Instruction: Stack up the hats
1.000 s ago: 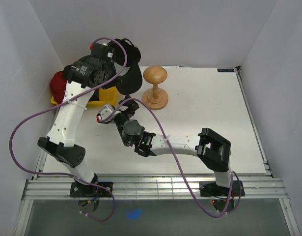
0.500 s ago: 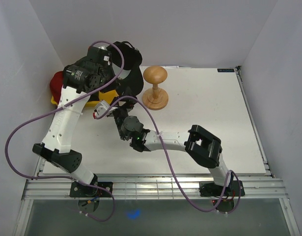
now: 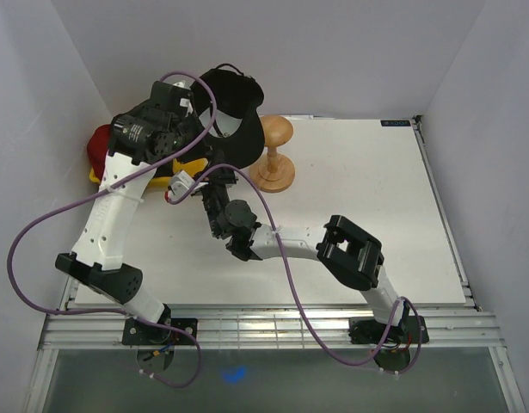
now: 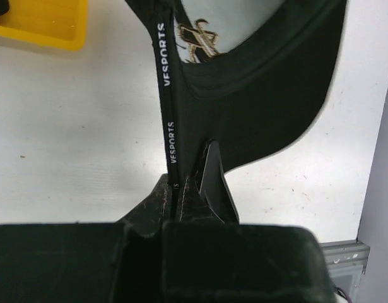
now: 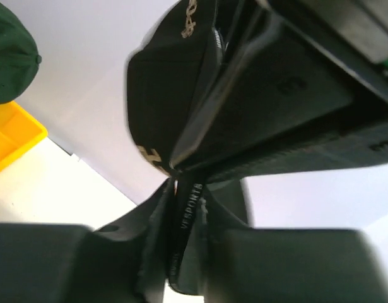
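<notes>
Left fingers (image 4: 188, 189) and right fingers (image 5: 195, 218) both pinch the cap's (image 3: 234, 95) band (image 4: 170, 126). It's light and floppy, so the stiff brim (image 4: 276, 113) looks the firmer hold.

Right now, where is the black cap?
Top view, back left: the black cap is held aloft by the left gripper and right gripper, beside the wooden stand.

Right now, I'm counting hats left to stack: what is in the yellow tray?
A red hat shows at the left end of the yellow tray, a dark green hat in the right wrist view. The left arm covers the rest.
</notes>
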Available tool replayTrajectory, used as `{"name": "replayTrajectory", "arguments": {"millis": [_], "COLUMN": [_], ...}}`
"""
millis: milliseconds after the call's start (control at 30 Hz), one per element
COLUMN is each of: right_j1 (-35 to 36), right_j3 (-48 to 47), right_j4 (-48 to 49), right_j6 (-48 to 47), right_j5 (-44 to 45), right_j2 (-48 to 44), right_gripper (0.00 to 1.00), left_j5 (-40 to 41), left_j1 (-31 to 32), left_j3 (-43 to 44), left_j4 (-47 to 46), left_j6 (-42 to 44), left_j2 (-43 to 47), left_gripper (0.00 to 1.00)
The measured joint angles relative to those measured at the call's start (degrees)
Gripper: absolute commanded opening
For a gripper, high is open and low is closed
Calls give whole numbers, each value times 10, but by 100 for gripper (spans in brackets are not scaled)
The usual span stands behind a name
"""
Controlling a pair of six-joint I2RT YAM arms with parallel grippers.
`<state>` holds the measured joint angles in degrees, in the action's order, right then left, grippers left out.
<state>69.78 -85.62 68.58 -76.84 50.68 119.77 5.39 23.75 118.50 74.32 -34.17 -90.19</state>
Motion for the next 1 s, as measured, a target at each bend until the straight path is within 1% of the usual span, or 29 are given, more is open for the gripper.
{"name": "replayTrajectory", "arguments": {"millis": [33, 300, 333, 367, 467, 500, 567, 600, 733, 833, 1000], "right_j1": [0, 1, 1, 2, 4, 5, 6, 7, 9, 9, 9], "right_j3": [0, -3, -3, -3, -3, -3, -3, 0, 20, 31, 37], "right_j4": [7, 40, 40, 40, 40, 40, 35, 28, -16, -61, -204], "right_j6": [-2, -7, -8, -9, -10, -10, -11, -6, 31, 78, 216], "right_j5": [3, 7, 7, 6, 8, 9, 15, 17, 27, 33, 27], "right_j2": [1, 0, -2, -3, -10, -14, -23, -30, -70, -105, -181], "right_gripper": [8, 8, 8, 8, 8, 8, 8, 8, 8, 8, 8], "left_j5": [-1, -19, -20, -21, -26, -27, -29, -30, -31, -30, -31], "left_j1": [0, -2, -2, -2, -1, -1, -1, -1, -1, -1, -1], "left_j3": [0, 9, 9, 10, 17, 18, 20, 22, 30, 33, 63], "left_j4": [1, -8, -8, -8, -6, -6, -8, -9, -13, -19, -38], "left_j6": [-2, -5, -5, -5, -4, -5, -1, -1, 3, 4, 2], "left_j2": [0, 6, 7, 9, 13, 16, 24, 29, 52, 70, 80], "left_gripper": [0, 0, 2, 11, 23, 32, 39, 47, 56, 60, 62]}}
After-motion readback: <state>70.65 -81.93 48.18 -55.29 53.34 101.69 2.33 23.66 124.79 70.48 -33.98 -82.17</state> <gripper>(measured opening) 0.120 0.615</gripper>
